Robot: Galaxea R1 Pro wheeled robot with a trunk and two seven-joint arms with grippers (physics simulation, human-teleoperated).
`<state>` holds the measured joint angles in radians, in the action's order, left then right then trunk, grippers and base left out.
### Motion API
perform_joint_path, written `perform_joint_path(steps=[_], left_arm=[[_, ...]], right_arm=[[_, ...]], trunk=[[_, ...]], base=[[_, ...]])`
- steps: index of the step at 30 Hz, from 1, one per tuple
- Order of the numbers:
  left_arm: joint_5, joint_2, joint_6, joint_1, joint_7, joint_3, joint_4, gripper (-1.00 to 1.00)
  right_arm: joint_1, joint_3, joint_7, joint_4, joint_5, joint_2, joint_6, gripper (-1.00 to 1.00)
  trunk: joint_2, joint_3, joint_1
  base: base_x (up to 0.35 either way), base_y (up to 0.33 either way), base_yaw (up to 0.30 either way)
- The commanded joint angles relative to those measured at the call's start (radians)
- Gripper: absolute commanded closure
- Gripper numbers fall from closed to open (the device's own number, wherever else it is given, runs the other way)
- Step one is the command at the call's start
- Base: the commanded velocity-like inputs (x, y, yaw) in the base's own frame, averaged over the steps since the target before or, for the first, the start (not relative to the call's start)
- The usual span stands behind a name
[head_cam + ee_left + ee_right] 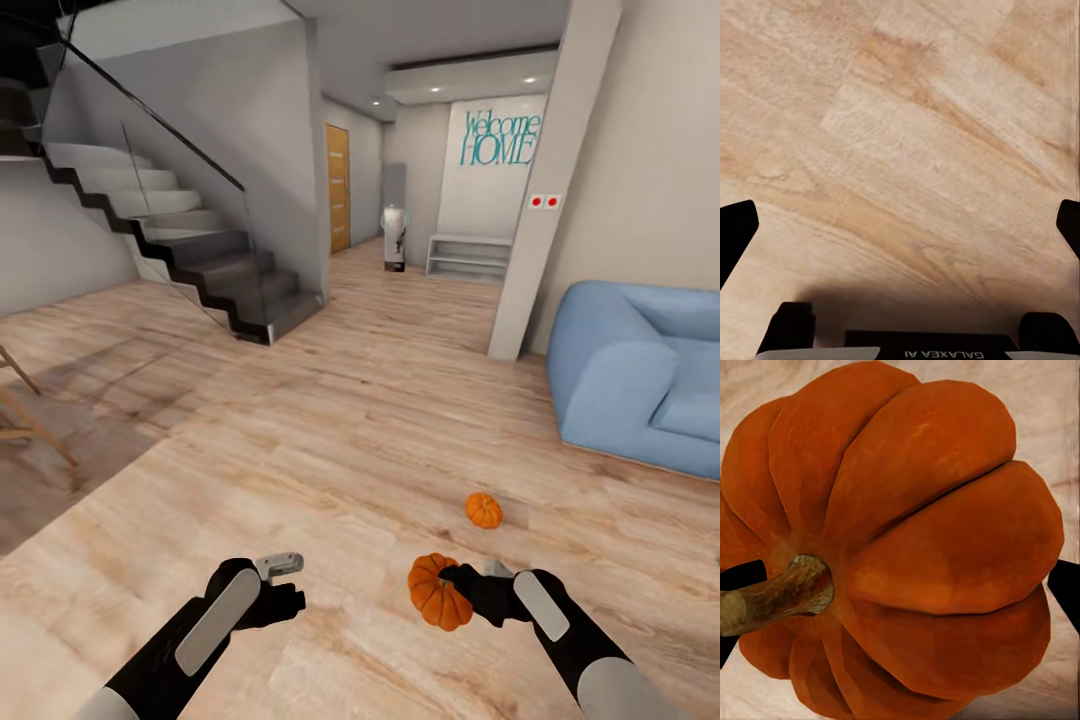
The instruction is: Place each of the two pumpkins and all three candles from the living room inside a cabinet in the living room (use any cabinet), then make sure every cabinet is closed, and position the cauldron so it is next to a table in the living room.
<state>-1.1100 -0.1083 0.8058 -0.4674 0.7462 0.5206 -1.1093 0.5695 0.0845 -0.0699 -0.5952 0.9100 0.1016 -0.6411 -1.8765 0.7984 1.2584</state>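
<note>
One bright-orange ribbed pumpkin [437, 592] is held above the wooden floor, with my right gripper [458, 590] shut on it. Up close the pumpkin [922, 540] shows its brown stem, with black fingertips [739, 576] at either side. A second, smaller pumpkin [484, 510] rests on the floor just beyond the held one. My left gripper [292, 584] hangs open and empty over bare floorboards, its fingertips [735, 232] spread far apart. The candles, cabinet, cauldron and table are out of view.
A blue sofa [640, 375] stands at the right, beside a pale pillar [545, 200]. A staircase [190, 250] with a glass rail rises at the left. Wooden chair legs [25, 415] poke in at the left edge. A hallway [400, 270] runs ahead.
</note>
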Motion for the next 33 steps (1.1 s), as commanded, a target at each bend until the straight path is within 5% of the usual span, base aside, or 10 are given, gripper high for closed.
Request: perform_joint_path(steps=[1, 11, 26, 33], left_arm=[[-0.010, -0.001, -0.001, -0.001, 0.011, 0.003, -0.002, -1.00], [-0.010, -0.002, -0.001, -0.001, 0.011, 0.003, -0.001, -1.00], [-0.009, -0.002, -0.001, -0.001, 0.012, 0.003, -0.001, -1.00], [0.029, 0.001, -0.001, 0.000, 0.010, 0.003, 0.000, -1.00]], right_arm=[[0.001, 0.006, -0.007, -0.002, 0.016, 0.001, 0.000, 1.00], [0.001, 0.006, -0.009, -0.003, 0.016, 0.001, 0.000, 1.00], [0.001, 0.006, -0.011, -0.002, 0.019, 0.000, 0.000, 1.00], [0.001, 0.005, -0.011, -0.002, 0.020, 0.000, 0.000, 1.00]], trunk=[[0.000, 0.001, 0.000], [0.000, 0.001, 0.000], [0.000, 0.002, 0.000], [0.000, 0.003, 0.000]], base=[[0.266, -0.152, -0.262], [0.266, -0.156, -0.220], [0.271, -0.117, -0.046], [0.295, -0.033, -0.235]])
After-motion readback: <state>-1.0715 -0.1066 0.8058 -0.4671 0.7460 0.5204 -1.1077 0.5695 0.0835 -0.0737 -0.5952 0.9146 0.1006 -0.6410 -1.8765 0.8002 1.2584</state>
